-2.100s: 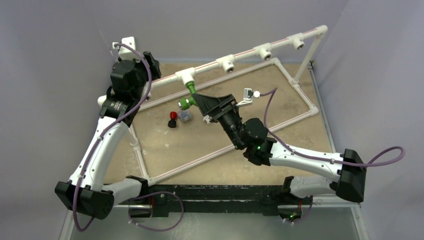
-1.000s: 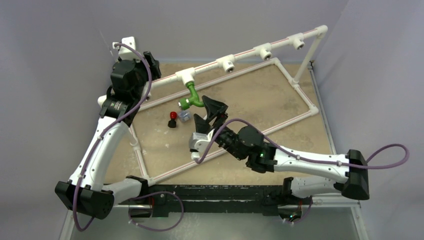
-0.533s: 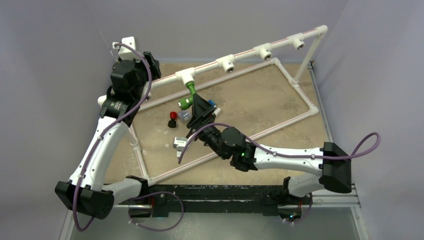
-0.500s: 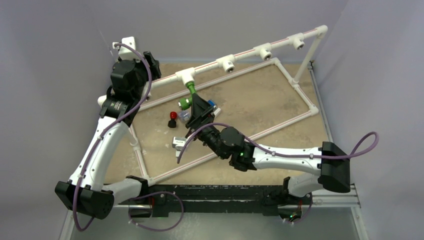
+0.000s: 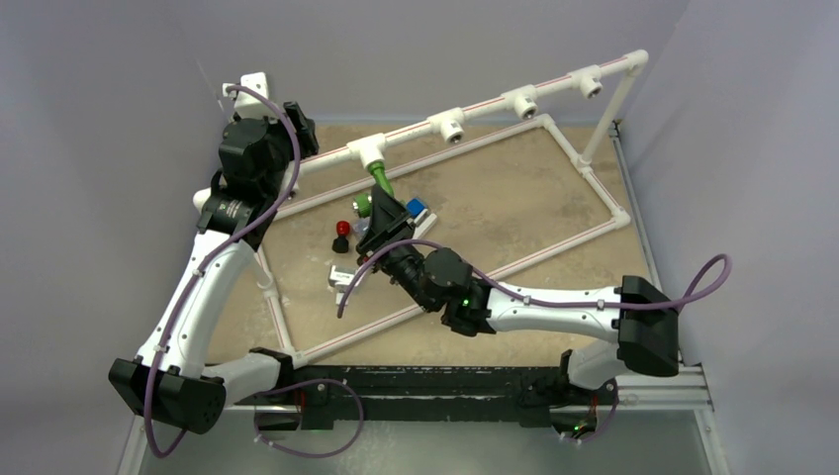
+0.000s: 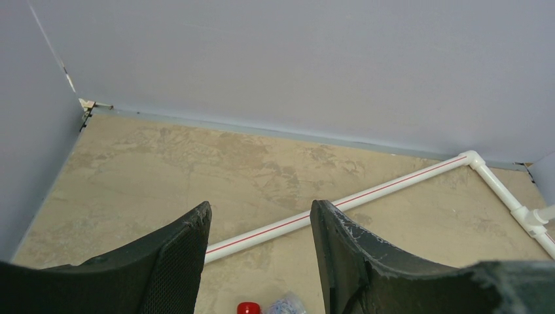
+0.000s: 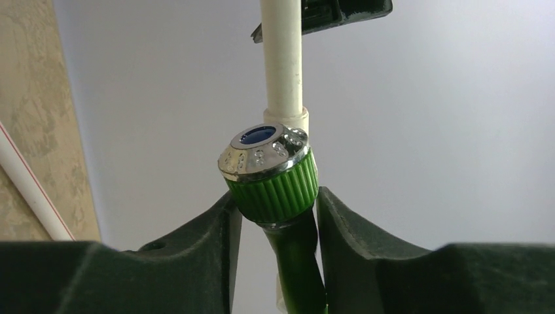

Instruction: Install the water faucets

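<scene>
The green faucet hangs from a white tee on the raised pipe rail. My right gripper is shut on its curved spout. In the right wrist view the fingers flank the ribbed green collar and chrome tip, and my right gripper touches both sides. The white faucet with blue handle lies just right of that gripper. The black faucet with red knob lies to its left, and the knob shows in the left wrist view. My left gripper is open and empty at the rail's left end.
The raised rail carries three more open tees. A white pipe frame lies flat around the tan tabletop. A small clear bag sits beside the black faucet. Grey walls close in the back and both sides.
My right gripper let go of the green faucet, drew back, turned its wrist over, and came back onto the spout from the near right side. The left arm has not moved.
</scene>
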`<action>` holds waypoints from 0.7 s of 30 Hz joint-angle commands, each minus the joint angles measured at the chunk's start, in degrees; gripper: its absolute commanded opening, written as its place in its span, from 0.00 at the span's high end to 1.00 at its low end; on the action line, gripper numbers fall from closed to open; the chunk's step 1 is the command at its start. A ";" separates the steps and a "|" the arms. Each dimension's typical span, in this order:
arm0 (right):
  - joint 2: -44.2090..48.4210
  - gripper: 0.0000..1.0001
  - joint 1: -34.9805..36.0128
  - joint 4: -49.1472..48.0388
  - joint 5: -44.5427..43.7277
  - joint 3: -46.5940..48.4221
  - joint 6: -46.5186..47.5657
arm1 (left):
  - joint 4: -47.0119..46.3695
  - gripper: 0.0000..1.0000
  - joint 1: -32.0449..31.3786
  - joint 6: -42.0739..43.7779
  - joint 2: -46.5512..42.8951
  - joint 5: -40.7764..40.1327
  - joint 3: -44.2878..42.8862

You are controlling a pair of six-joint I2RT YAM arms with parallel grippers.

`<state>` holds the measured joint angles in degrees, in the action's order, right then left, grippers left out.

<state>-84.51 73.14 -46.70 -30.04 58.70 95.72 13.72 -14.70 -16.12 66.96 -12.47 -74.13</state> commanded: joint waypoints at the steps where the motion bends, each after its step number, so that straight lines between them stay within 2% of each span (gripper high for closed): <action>1: 0.10 0.61 0.33 -5.54 -1.59 2.27 0.27 | 11.07 0.44 -2.18 0.56 0.10 4.74 2.50; 4: 0.05 0.77 0.41 -6.49 -2.11 1.84 -1.39 | 11.07 0.44 -2.26 0.65 0.19 4.74 2.51; 6: -0.08 0.95 0.58 -7.81 -2.45 1.55 -3.27 | 10.99 0.44 -2.26 0.61 0.27 4.67 2.49; 7: -0.23 1.00 0.67 -8.36 -2.54 1.56 -4.77 | 10.98 0.44 -2.26 0.64 0.30 4.67 2.50; 11: -1.66 1.00 0.88 -11.09 -5.06 2.71 -15.09 | 10.98 0.44 -2.31 0.65 0.38 4.56 2.50; 17: -1.85 1.00 0.95 -11.50 -5.89 4.33 -39.83 | 10.92 0.44 -2.35 0.69 0.20 4.38 2.58; 21: -1.97 1.00 0.90 -13.13 -6.59 4.42 -51.43 | 10.91 0.44 -2.35 0.74 0.06 4.30 2.72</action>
<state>-86.41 74.41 -48.77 -35.16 60.84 76.55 13.93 -14.72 -15.90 67.07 -12.67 -74.13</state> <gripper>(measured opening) 0.475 0.563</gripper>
